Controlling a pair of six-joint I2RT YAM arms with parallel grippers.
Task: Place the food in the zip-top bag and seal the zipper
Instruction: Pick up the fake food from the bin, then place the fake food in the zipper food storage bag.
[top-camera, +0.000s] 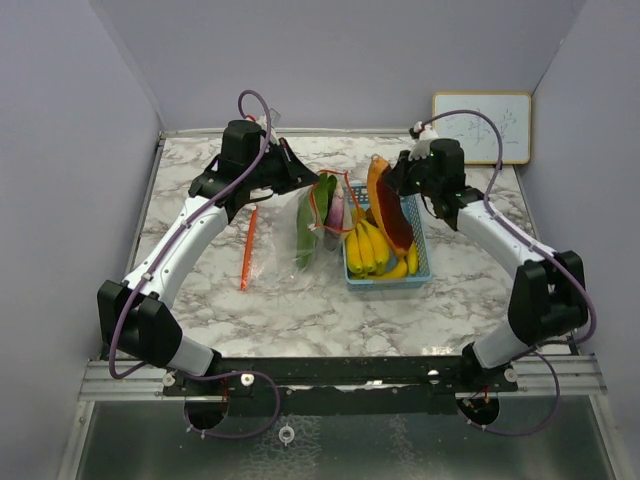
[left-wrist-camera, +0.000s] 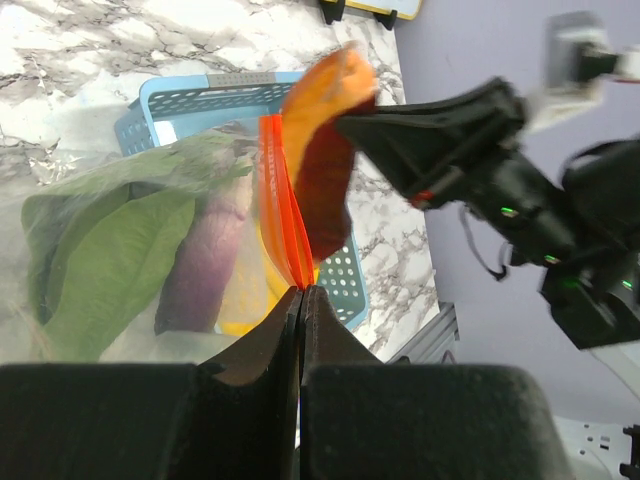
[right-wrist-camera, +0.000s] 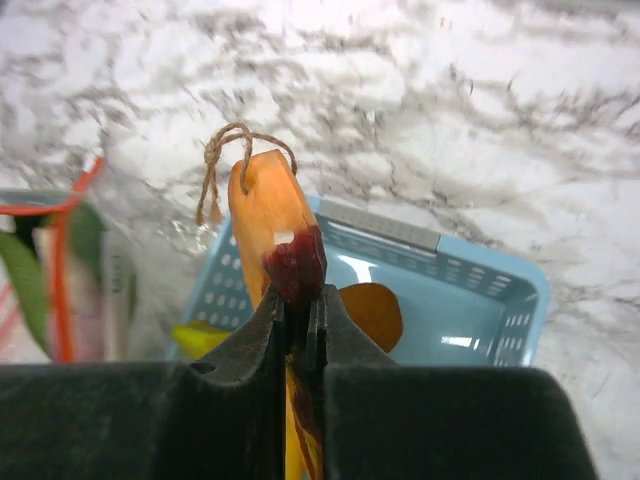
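Green vegetable (top-camera: 303, 236) bagged, the left gripper (left-wrist-camera: 301, 292) pinches the zip-top bag (left-wrist-camera: 150, 165) by its rim, the right gripper (right-wrist-camera: 303, 300) clamps an orange-red piece (right-wrist-camera: 266, 212); bananas (top-camera: 366, 248) at the bag's three o'clock and sealing remain.

Left arm (top-camera: 190, 235) stretched forward left of the blue basket (top-camera: 425, 270), left gripper (left-wrist-camera: 300, 292) pinched on the orange zipper strip (left-wrist-camera: 278, 200), right arm (top-camera: 495, 230) bent beside the basket, right gripper (right-wrist-camera: 303, 296) clamped on an orange-red piece (right-wrist-camera: 265, 210) above it.

- It was a robot lab cell: plain lilac walls (top-camera: 350, 60) boxed in a marble-patterned table (top-camera: 300, 305).
- The left arm (top-camera: 185, 240) and right arm (top-camera: 490, 230) stood on an aluminium rail (top-camera: 120, 381); a whiteboard (top-camera: 482, 127) leaned behind.
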